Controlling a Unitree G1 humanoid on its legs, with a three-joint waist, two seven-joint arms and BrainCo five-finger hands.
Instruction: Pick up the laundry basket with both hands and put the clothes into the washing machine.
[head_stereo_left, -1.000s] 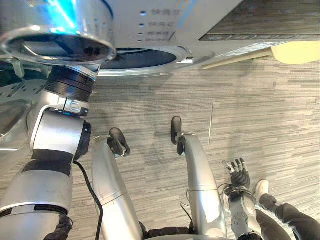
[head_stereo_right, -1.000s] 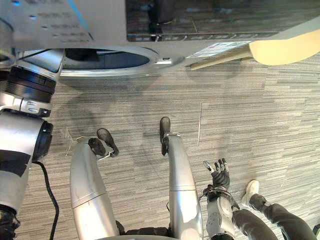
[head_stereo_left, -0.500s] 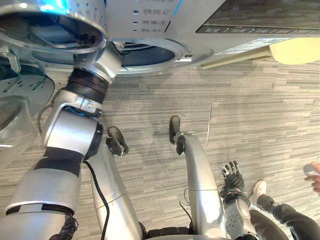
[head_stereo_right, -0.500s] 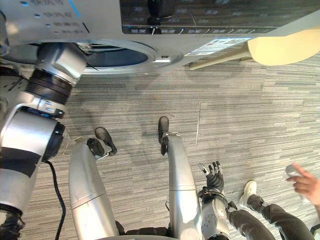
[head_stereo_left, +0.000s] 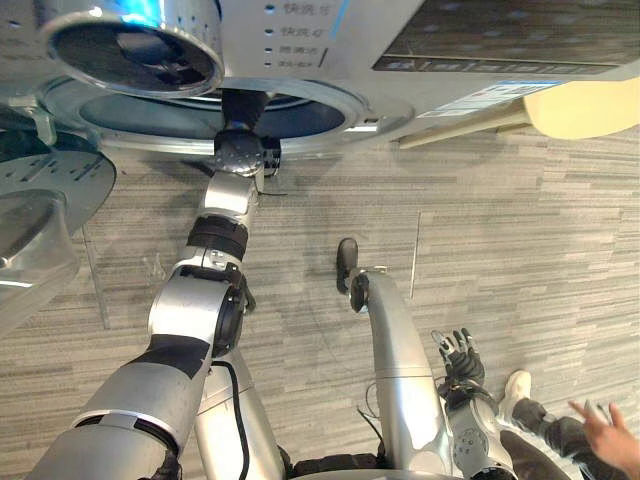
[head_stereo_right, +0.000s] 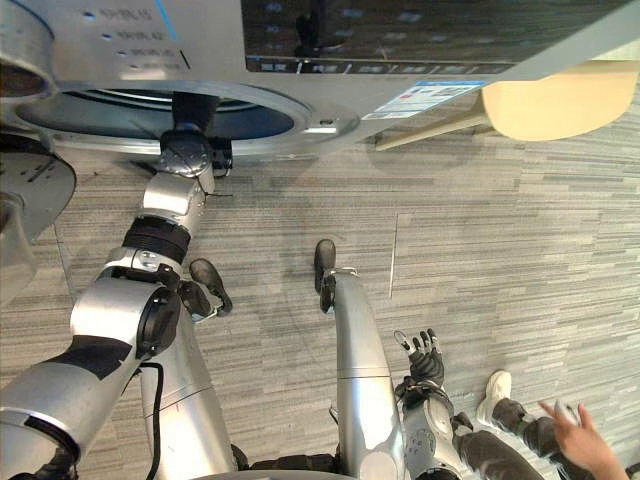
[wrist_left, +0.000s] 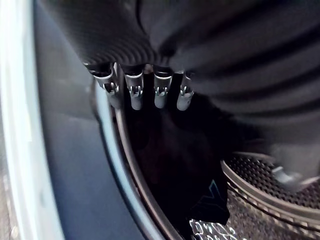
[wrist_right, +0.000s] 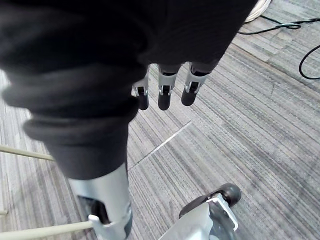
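The silver-white front-loading washing machine (head_stereo_left: 300, 40) stands at the far side of the scene. Its round glass-fronted door (head_stereo_left: 45, 200) is swung open to the far left. The left arm is stretched forward, with its wrist at the rim of the round opening. The left hand (wrist_left: 135, 92) is inside the opening, just in front of the perforated metal drum (wrist_left: 265, 205). A piece of dark clothing (wrist_left: 175, 160) lies in the drum right past the hand, against the inner rim of the opening. I cannot tell whether the hand touches or holds the cloth, or how wide the hand is.

The right hand (head_stereo_left: 458, 352) hangs low on the near right, above the grey striped carpet floor (head_stereo_left: 500, 230). Its fingers (wrist_right: 165, 95) are spread and relaxed and hold nothing.

At the near right corner, just beside the right hand, there is a person's open hand (head_stereo_left: 605, 435). The person's dark trouser leg and white shoe (head_stereo_left: 520, 385) show there too. A pale yellow rounded panel (head_stereo_left: 585, 105) sits at the far right, next to the machine's front.
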